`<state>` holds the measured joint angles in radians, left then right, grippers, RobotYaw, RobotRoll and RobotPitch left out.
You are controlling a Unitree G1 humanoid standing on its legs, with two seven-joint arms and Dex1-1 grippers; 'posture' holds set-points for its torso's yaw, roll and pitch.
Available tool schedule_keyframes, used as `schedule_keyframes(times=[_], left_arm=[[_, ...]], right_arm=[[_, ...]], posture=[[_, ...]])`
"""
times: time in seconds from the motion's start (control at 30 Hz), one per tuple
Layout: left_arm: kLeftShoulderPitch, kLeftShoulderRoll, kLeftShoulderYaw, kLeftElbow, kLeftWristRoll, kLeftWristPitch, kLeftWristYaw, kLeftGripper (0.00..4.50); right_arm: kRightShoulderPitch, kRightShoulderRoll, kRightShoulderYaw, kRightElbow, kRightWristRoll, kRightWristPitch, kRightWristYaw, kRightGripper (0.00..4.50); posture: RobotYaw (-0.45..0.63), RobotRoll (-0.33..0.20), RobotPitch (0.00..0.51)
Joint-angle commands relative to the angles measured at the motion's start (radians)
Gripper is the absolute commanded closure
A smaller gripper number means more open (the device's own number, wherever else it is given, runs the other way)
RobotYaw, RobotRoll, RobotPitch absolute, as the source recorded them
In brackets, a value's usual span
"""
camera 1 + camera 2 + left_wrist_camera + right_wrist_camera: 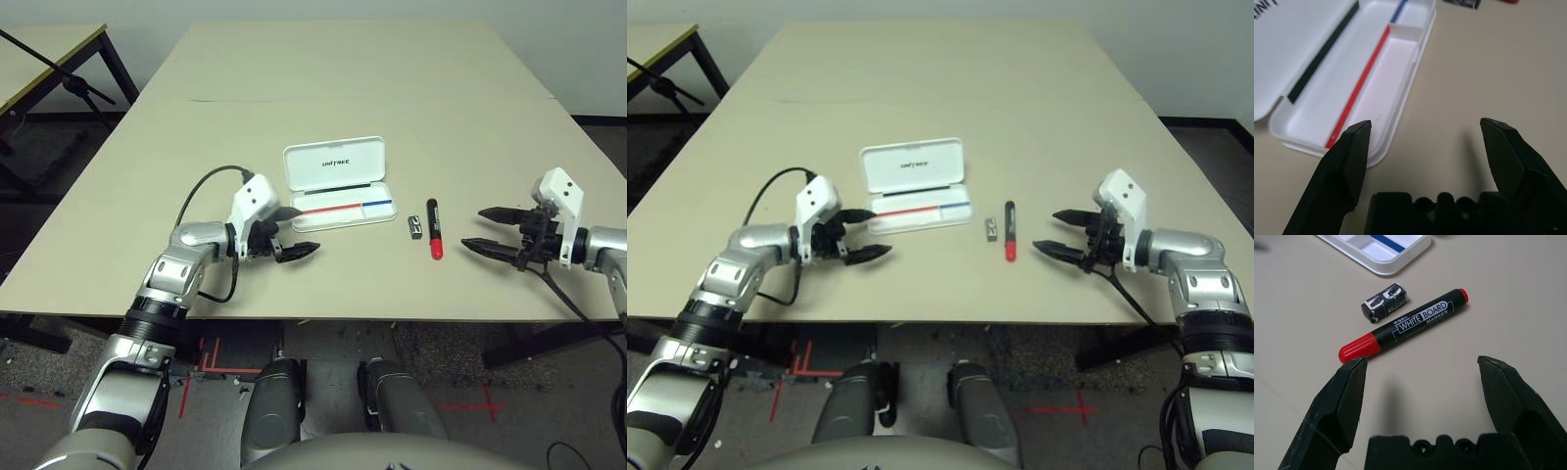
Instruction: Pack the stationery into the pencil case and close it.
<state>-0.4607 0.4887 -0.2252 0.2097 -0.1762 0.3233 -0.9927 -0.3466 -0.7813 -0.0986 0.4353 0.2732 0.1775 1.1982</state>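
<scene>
Right tool (471, 227) gapes near 1 marker (433, 223), red cap (437, 251) pointing robotward.

My right gripper (472, 231) could pass left to the marker (434, 229) over bare tabletop (392, 284) — but beyond it, the small block (414, 227) stands between marker and open case (343, 208).

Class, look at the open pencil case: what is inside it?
No stationery in the case; a red-and-blue stripe runs along its floor. The left gripper may hide a bit of its near corner.
</scene>
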Motion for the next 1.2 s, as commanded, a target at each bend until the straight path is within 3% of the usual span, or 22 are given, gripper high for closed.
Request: schedule_keyframes(times=[0.03, 0.53, 0.63, 0.97, 1.2], left_arm=[[-0.028, -0.011, -0.020, 0.021, 0.030, 0.007, 0.011, 0.01], [-0.098, -0.040, -0.063, 0.130, 0.089, 0.023, -0.026, 0.01], [-0.116, -0.041, -0.070, 0.158, 0.099, 0.022, -0.031, 0.65], [-0.156, -0.034, -0.089, 0.192, 0.113, -0.001, -0.091, 4.47], [-0.150, 0.009, -0.088, 0.129, 0.102, -0.036, -0.178, 4.47]], right_arm=[[0.014, -0.016, -0.017, -0.016, 0.008, 0.008, -0.007, 0.00], [0.043, -0.007, -0.048, -0.049, 0.013, -0.007, -0.059, 0.00], [0.052, -0.006, -0.052, -0.060, 0.016, -0.005, -0.064, 0.00], [0.080, 0.000, -0.055, -0.084, 0.028, -0.011, -0.089, 0.00], [0.080, 0.010, -0.046, -0.081, 0.027, -0.017, -0.098, 0.00]], posture=[[-0.12, 0.000, 0.081], [-0.16, 0.000, 0.078], [-0.17, 0.000, 0.079], [-0.18, 0.000, 0.080], [-0.17, 0.000, 0.083]])
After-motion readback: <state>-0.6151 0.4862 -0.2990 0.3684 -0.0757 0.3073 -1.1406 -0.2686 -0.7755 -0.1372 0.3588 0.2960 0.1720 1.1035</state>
